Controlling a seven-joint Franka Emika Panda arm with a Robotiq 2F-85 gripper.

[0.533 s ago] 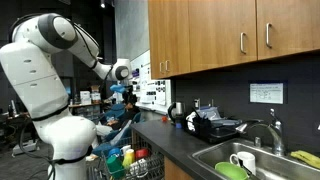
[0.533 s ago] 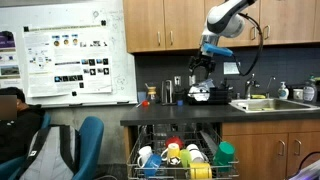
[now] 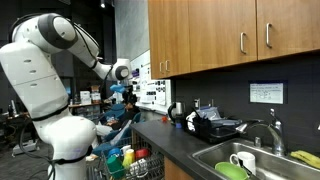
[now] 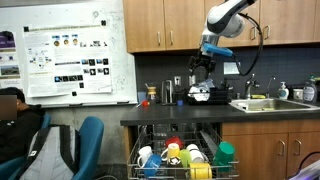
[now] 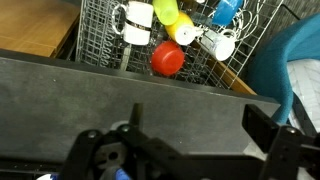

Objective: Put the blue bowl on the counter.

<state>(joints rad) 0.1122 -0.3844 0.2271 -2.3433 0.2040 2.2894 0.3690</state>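
My gripper (image 5: 200, 118) is open and empty, its two dark fingers spread wide above the dark counter (image 5: 120, 85). In both exterior views it hangs well above the counter (image 4: 165, 113) (image 3: 172, 142), near the wall cabinets (image 4: 203, 66) (image 3: 125, 93). The blue bowl (image 5: 226, 11) lies among white mugs (image 4: 146, 157) in the pulled-out wire dish rack (image 5: 100, 30) below the counter's front edge. It also shows at one end of the rack in an exterior view. The gripper is far above it and apart from it.
The rack also holds a red bowl (image 5: 167, 59), a yellow cup (image 5: 166, 12), white mugs (image 5: 217, 44) and a green item (image 4: 225, 153). A steel sink (image 4: 268, 104) with dishes and a black appliance (image 4: 207, 96) are on the counter. A teal chair (image 4: 88, 135) stands beside the rack.
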